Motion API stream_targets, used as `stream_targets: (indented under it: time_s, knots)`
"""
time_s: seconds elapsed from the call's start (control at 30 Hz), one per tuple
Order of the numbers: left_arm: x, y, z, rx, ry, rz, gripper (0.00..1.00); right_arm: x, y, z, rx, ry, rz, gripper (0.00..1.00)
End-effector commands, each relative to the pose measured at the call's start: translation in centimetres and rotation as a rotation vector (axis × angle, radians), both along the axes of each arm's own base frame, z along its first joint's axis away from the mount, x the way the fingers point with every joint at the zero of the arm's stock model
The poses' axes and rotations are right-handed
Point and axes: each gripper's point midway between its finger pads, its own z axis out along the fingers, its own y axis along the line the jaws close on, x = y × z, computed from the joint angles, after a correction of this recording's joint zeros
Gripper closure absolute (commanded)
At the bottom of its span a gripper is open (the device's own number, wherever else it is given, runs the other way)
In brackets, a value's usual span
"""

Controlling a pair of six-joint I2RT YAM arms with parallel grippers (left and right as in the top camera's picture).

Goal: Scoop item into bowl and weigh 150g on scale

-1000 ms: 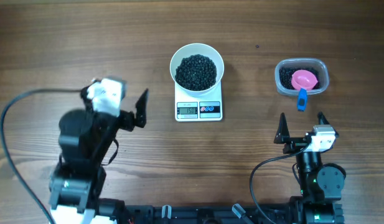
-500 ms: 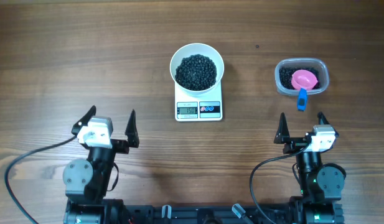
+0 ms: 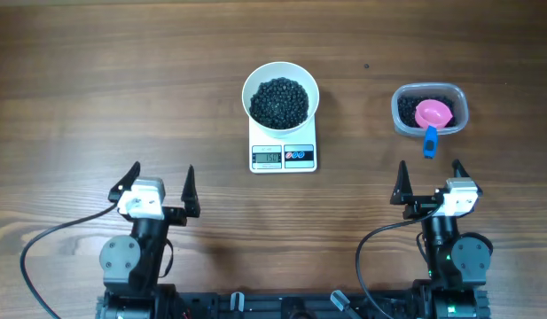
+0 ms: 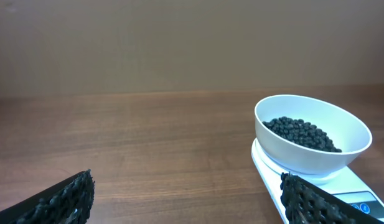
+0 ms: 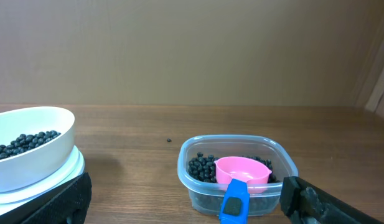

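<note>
From overhead, the white bowl sat on the white scale at the middle of the wooden counter. A dark heap of black beads filled the bowl. The scale's display and two buttons faced the robot, and the digits were too small to read with certainty. To the right, well apart from the scale, stood a clear plastic tub with more beads in it and a pink scoop. The scoop's blue handle hung over the tub's near edge. The left tool sat near the front edge of the counter, its jaws spread wide and holding nothing. The right tool sat at the front right, just short of the tub, also wide and empty.

In the left wrist view, two dark ribbed fingers framed the lower corners with only bare counter between them. The bowl sat on the scale at the right, and the beads lay below its rim.

In the right wrist view, the fingers again stood far apart at the lower corners, touching nothing. The tub stood straight ahead with the scoop lying in the beads and the blue handle pointing toward the camera. The bowl showed at the left edge, and one stray bead lay on the counter behind the tub.
</note>
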Motion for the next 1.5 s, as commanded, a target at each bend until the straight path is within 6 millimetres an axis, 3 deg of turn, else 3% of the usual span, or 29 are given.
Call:
stream_targets:
  time_s: [0.0, 0.47, 0.73, 0.83, 1.0, 1.47]
  knots:
    - [-0.2, 0.5, -0.6, -0.007, 0.004, 0.027, 0.0, -0.1, 0.5, 0.3, -0.017, -0.016, 0.025, 0.0]
    - [-0.1, 0.6, -3.4, -0.007, 0.022, 0.03, 0.0, -0.1, 0.5, 0.3, -0.017, -0.016, 0.025, 0.0]
    - [0.3, 0.1, -3.0, -0.099, -0.031, 0.013, 0.0, -0.1, 0.5, 0.3, -0.017, -0.016, 0.025, 0.0]
    - [0.4, 1.0, -1.5, -0.167, -0.091, 0.062, 0.0, -0.1, 0.5, 0.3, -0.017, -0.016, 0.026, 0.0]
    - [0.3, 0.9, -3.1, -0.155, -0.026, 0.066, 0.0, -0.1, 0.5, 0.3, -0.017, -0.016, 0.025, 0.0]
    - [0.3, 0.9, -3.1, -0.118, -0.028, 0.063, 0.0, -0.1, 0.5, 0.3, -0.017, -0.016, 0.025, 0.0]
